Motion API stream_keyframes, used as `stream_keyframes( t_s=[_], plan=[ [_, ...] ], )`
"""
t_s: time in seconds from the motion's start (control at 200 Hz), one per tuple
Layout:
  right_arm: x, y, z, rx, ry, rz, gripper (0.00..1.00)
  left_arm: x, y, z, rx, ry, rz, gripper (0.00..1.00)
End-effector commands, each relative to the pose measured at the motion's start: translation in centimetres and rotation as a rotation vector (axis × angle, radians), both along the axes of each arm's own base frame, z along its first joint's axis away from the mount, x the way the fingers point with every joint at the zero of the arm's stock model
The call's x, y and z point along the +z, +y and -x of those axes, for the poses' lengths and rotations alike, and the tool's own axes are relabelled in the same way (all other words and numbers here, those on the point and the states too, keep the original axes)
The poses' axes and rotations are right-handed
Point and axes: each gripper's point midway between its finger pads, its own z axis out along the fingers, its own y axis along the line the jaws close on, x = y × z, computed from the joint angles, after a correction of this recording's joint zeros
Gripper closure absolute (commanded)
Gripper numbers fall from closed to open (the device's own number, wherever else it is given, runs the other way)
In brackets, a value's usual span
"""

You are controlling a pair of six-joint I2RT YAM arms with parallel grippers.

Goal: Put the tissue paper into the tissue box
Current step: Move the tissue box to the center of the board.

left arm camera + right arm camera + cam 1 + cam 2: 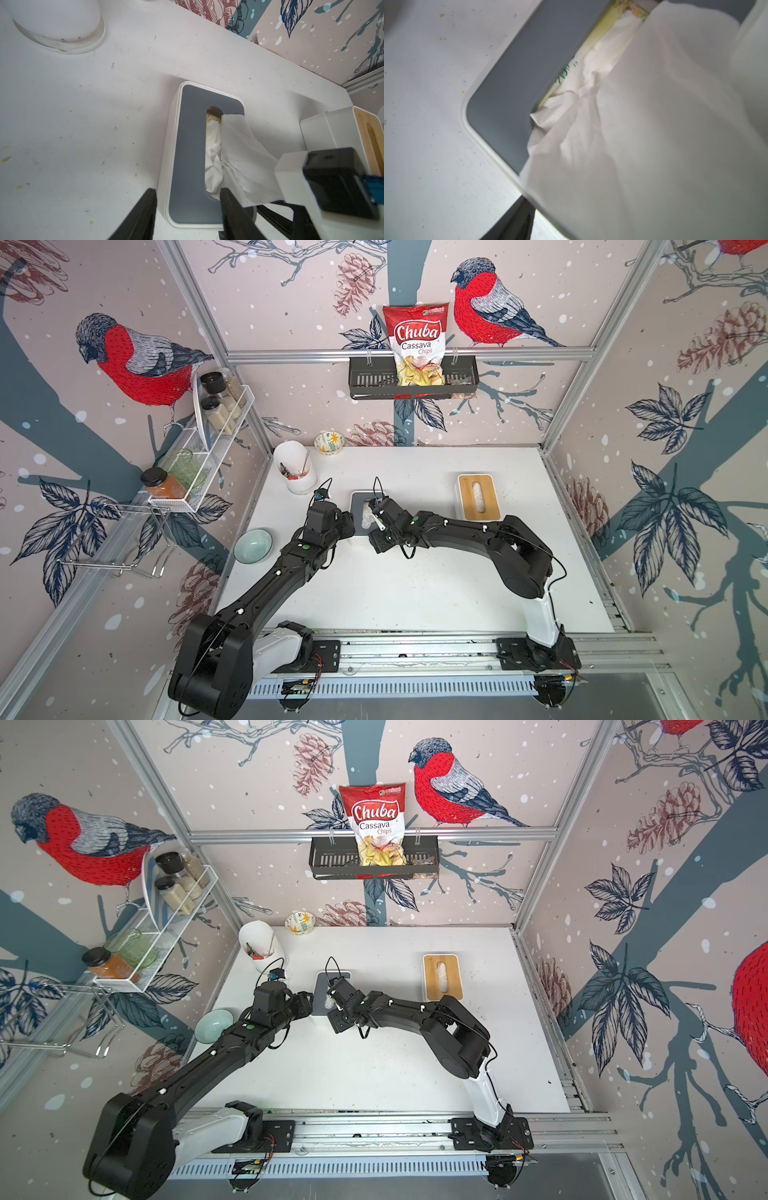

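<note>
A sheet of tissue paper (pixel 245 158) is pictured half-fed into the slot of the grey-lidded tissue box (pixel 187 135), which is stood near the middle of the counter (pixel 415 593). Its crumpled lower part is already tucked inside, against a printed packet, while the upper part is drawn out at a slant toward the right fingers (pixel 510 224). These are largely hidden behind the sheet, so it cannot be told whether the paper is pinched or merely draped over them. The left fingers (pixel 145 212) are held roughly half open and empty at the end of the box nearest the robot, one just outside its side wall and one over the lid by the end of the slot. This placing is judged to be meant to steady the light box while the paper is pushed down, though contact cannot be made out. A bamboo-lidded tissue box (pixel 478 497) is left well apart. The task is judged partly done, with the loose flap yet to be stuffed in.
</note>
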Motion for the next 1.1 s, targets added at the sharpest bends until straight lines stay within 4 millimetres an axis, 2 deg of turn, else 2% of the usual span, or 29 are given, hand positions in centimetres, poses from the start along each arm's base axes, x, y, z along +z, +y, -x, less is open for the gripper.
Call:
stream_keyframes(
  t_s=[0.0,0.16,0.305,0.43,0.575,0.59,0.745,0.895,1.015,1.095],
  plan=[
    [2.4,0.2,-0.2,0.008,-0.031,-0.055,0.29,0.3,-0.3,0.4,-0.018,-0.001,0.02,0.47],
    [7.0,-2.6,0.2,-0.039,-0.083,-0.104,0.17,1.7,-1.3,1.0,-0.061,-0.041,0.097,0.47],
    [11.1,-7.1,0.0,-0.129,-0.143,-0.143,0.07,4.0,-3.2,1.4,-0.112,-0.1,0.169,0.48],
    [14.4,-12.5,-0.9,-0.245,-0.205,-0.181,0.06,6.0,-5.0,1.2,-0.144,-0.147,0.175,0.47],
    [17.0,-19.5,-2.4,-0.409,-0.275,-0.217,0.05,6.7,-7.6,-0.2,-0.172,-0.172,0.197,0.47],
    [17.7,-20.4,-2.4,-0.426,-0.291,-0.236,0.05,6.7,-7.9,-0.4,-0.176,-0.177,0.2,0.47],
    [18.6,-28.6,-3.9,-0.611,-0.319,-0.264,0.03,6.7,-11.4,-2.6,-0.223,-0.203,0.211,0.47],
    [18.1,-34.8,-5.1,-0.749,-0.32,-0.283,0.01,7.1,-14.9,-4.9,-0.287,-0.212,0.204,0.47],
    [16.8,-37.4,-6.0,-0.809,-0.304,-0.264,0.01,6.7,-17.0,-5.9,-0.328,-0.246,0.2,0.47],
    [15.8,-38.7,-6.5,-0.84,-0.282,-0.259,0.01,5.6,-18.8,-5.0,-0.405,-0.277,0.187,0.46]
  ],
)
